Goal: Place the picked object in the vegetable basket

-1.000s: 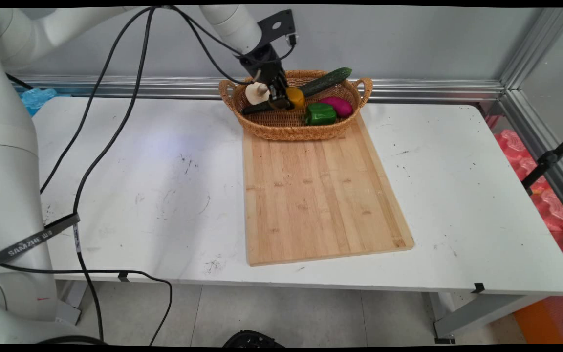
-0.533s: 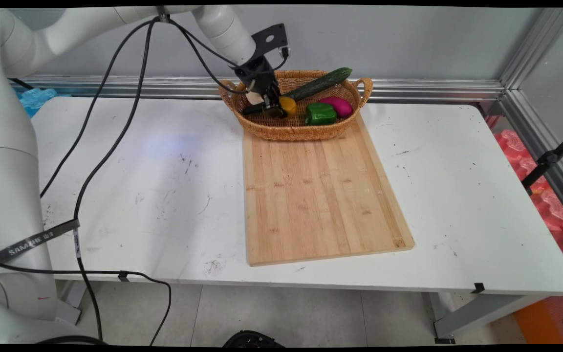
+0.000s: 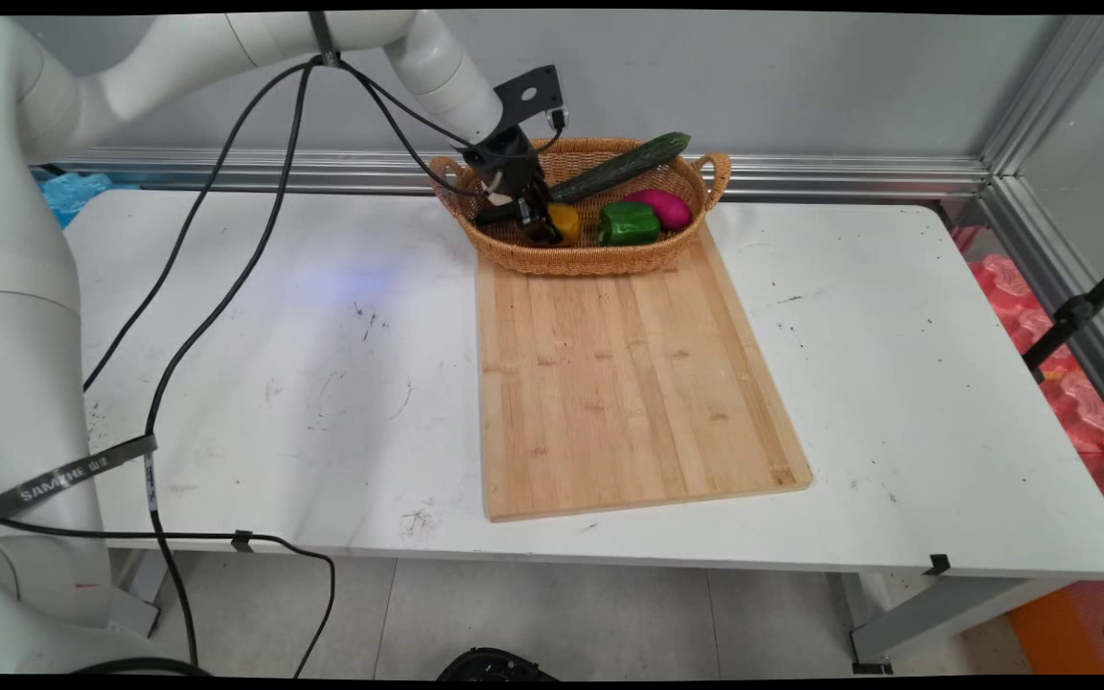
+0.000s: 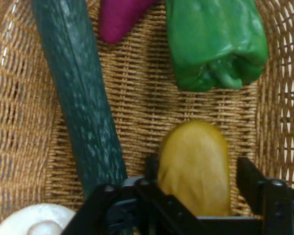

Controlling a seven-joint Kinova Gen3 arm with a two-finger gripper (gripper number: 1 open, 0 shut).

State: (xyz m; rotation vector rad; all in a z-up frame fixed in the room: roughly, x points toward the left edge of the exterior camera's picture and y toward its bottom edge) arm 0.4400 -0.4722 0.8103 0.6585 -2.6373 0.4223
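My claw (image 3: 540, 225) sits low inside the oval woven wicker basket (image 3: 590, 257) at the far side of the white bench (image 3: 274, 335).

Through the hand view, left to right:
- **Far left:** a white rounded mushroom-like piece (image 4: 34, 218) lies at the bottom corner, beside my linkage.
- **Left:** the long dark green cucumber (image 4: 83, 107) runs ahead of me and away. Its near end is just beside my left finger (image 4: 152, 164).
- **Between my fingers:** the yellow oval vegetable (image 4: 196, 166) lies on the basket's weave.
- **Ahead, left:** a magenta rounded piece (image 4: 120, 17) lies at the picture's top edge.
- **Ahead, right:** a glossy green bell pepper (image 4: 213, 44) lies apart from the yellow oval vegetable.

The claw is spread wide and straddles the yellow piece without clamping it. The left finger is close against its side, and I cannot tell whether it touches. Weave shows between the right finger (image 4: 250, 178) and the piece's other side. Nothing is held or lifted. All five pieces lie in the basket.

The pale wooden cutting board (image 3: 624, 383) has the basket on its far end, and the rest of it is bare.

My arm reaches from the upper left of the main view, over the bench. The wrist is bent so the hand slants down into the basket's left half, with black cables hanging from the forearm.
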